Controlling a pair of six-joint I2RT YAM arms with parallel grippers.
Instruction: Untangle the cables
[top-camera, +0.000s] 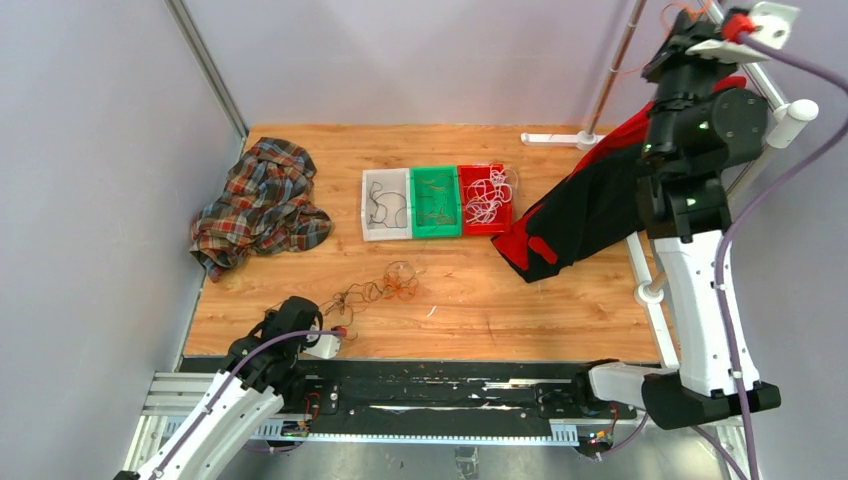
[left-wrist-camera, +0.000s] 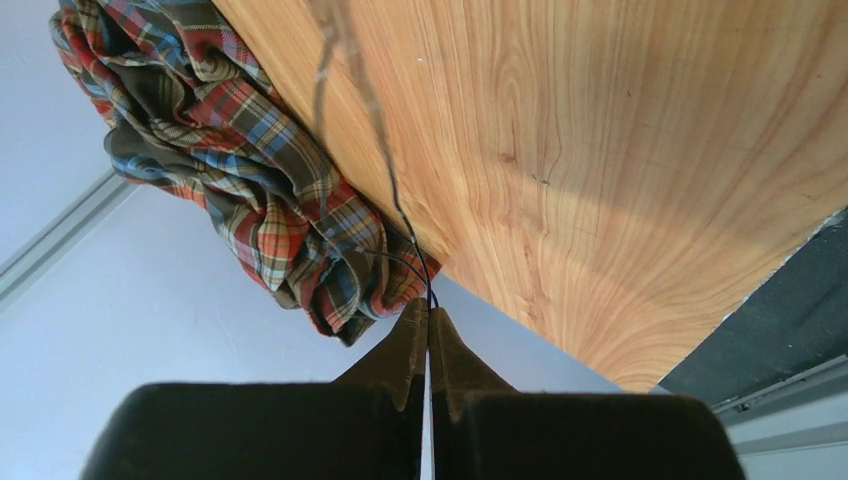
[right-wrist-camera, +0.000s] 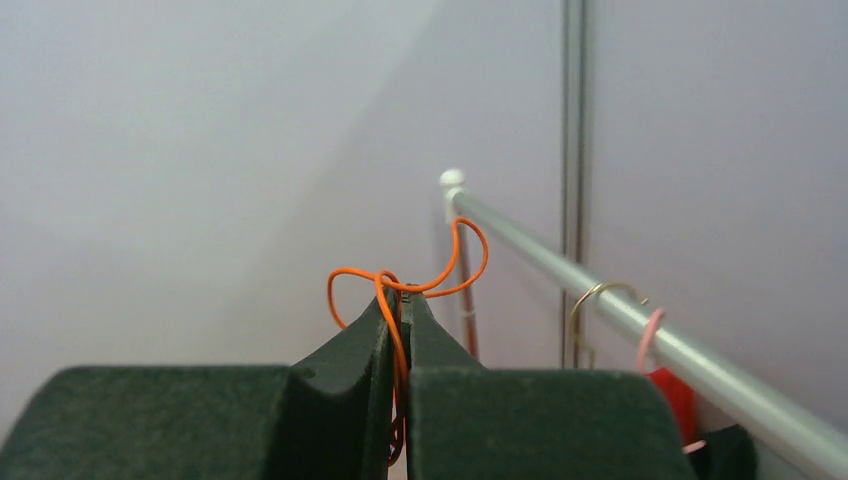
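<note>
A tangle of orange-brown and dark cables (top-camera: 385, 285) lies on the wooden table (top-camera: 500, 300), with a strand trailing toward the front left. My left gripper (top-camera: 335, 338) sits low at the table's front left edge. In the left wrist view it (left-wrist-camera: 429, 312) is shut on a thin black cable (left-wrist-camera: 400, 210) that runs up across the wood. My right gripper (top-camera: 690, 25) is raised high at the far right. In the right wrist view it (right-wrist-camera: 401, 300) is shut on a looped orange cable (right-wrist-camera: 455, 270).
White (top-camera: 385, 180), green (top-camera: 436, 232) and red (top-camera: 487, 170) trays at the table's back hold sorted cables. A plaid shirt (top-camera: 262, 205) lies at the left. A red-and-black garment (top-camera: 580, 215) hangs by a metal rail (right-wrist-camera: 620, 310) at the right.
</note>
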